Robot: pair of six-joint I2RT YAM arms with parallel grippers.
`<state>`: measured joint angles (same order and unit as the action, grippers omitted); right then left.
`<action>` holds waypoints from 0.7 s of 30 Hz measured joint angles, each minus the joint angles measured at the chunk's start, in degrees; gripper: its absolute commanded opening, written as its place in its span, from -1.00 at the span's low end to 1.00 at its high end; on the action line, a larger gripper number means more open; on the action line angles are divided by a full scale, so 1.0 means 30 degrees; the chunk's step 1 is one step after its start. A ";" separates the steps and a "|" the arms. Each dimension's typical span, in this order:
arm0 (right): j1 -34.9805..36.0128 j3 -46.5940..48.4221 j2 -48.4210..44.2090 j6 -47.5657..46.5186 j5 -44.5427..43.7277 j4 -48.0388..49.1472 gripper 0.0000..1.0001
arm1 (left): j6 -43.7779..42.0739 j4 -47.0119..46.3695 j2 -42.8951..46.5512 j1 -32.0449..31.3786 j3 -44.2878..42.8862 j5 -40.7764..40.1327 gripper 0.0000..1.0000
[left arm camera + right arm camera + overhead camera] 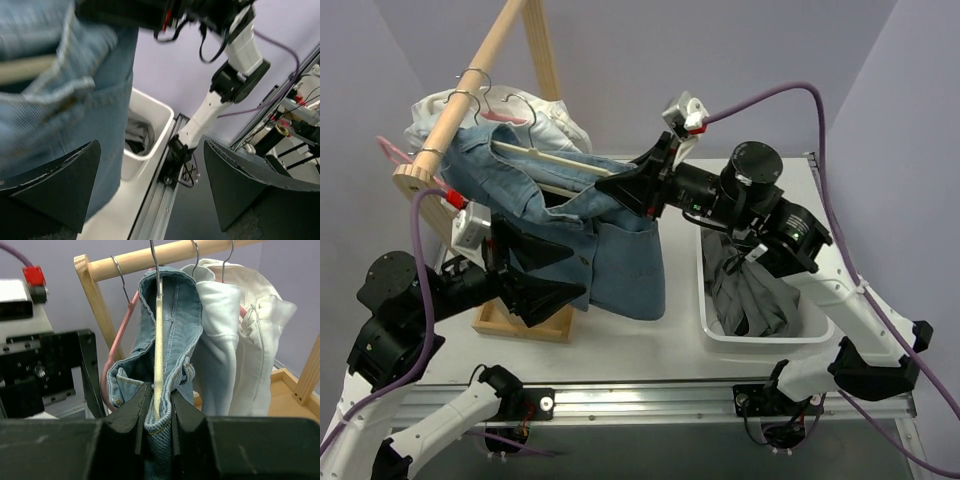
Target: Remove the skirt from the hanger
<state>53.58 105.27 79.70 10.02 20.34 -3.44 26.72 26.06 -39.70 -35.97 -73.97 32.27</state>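
The skirt (752,292) hangs on the cream hanger. It looks soft, light and limp, best gathered at the waistband. The left fingers (60,185) are spread and empty; the right fingers (132,415) pinch the denim skirt (620,260).

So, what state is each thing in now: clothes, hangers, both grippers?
skirt: hanging on a cream hanger
pink hanger: bare, hooked on the rod
white shirt: hanging
left gripper: fingers open, empty
right gripper: fingers shut on the denim skirt
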 measured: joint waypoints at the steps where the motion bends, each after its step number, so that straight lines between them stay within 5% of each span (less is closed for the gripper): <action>1: -0.0015 -0.0372 -0.0401 0.0007 -0.0007 -0.0117 -1.00 | 0.0160 -0.0291 -0.0204 0.0000 -0.0393 -0.0007 0.86; 13: -0.0102 -0.6441 -0.5384 0.0619 -0.1231 -0.2790 -1.00 | -0.0685 0.0211 -0.5770 0.0000 -0.9275 -0.2579 0.71; 21: -0.0102 -0.6827 -0.6849 0.1698 -0.2004 -0.3366 -1.00 | -0.2157 0.1996 -0.7388 0.0000 -0.9792 -0.4801 0.64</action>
<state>53.28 84.79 59.16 15.11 14.33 -13.54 20.25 32.05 -61.87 -35.97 -103.35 17.87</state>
